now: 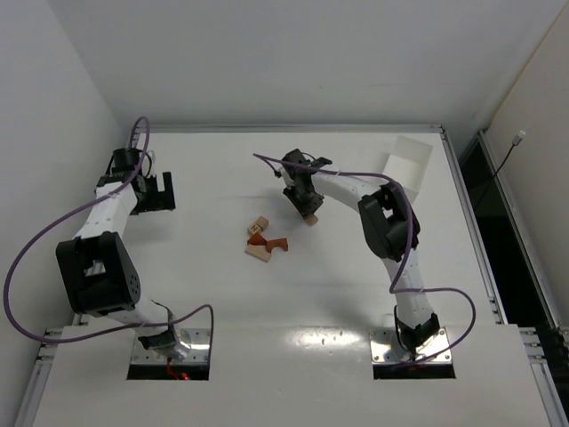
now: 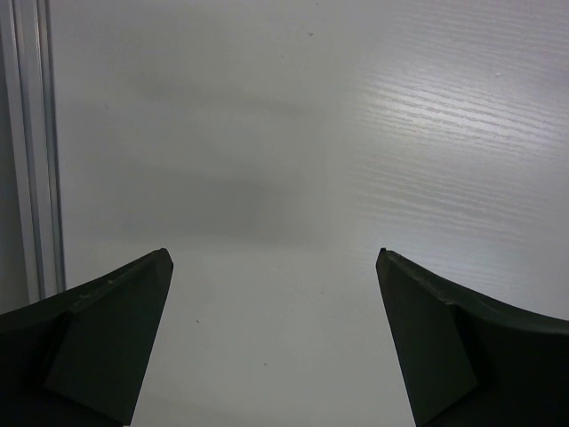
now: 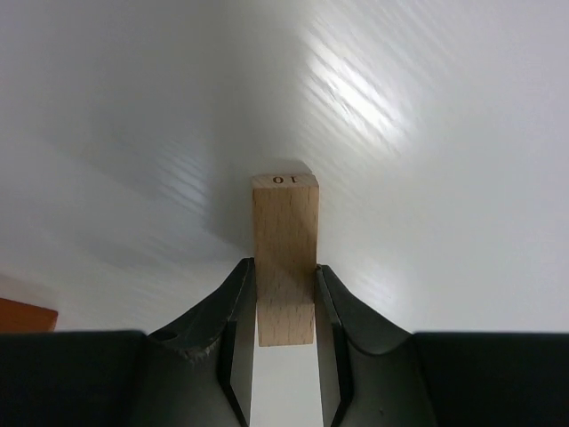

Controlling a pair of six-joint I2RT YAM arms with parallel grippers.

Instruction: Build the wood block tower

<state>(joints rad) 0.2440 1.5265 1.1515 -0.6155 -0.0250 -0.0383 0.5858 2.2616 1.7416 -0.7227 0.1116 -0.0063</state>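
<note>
Right gripper (image 1: 308, 206) sits over the middle of the tabletop (image 1: 293, 302), slightly toward the far edge, with its jaws closed narrow on a pale block (image 3: 285, 236). In the wrist view both fingers (image 3: 236, 307) press the long sides of the block. The block's near end is between the pads, and its far end pokes out past the tips with "10" printed on it. Cannot tell whether the block touches the tabletop or hangs just above it. The rest of the set is a small cluster of blocks (image 1: 263, 240) near the tabletop's centre, just on the near-left side of the right gripper and apart from it. The cluster has a pale cube (image 1: 258, 225), reddish-orange pieces (image 1: 276, 243) and a pale slab (image 1: 259, 253) bunched close together. Cannot tell whether any sits on another. Left gripper (image 1: 160, 191) is well apart, toward the left edge in the far half. Its jaws are spread wide with nothing between them, only bare tabletop below, and a metal edge rail (image 2: 31, 133) shows beside it. A white tray (image 1: 409, 165) is at the far right corner.
</note>
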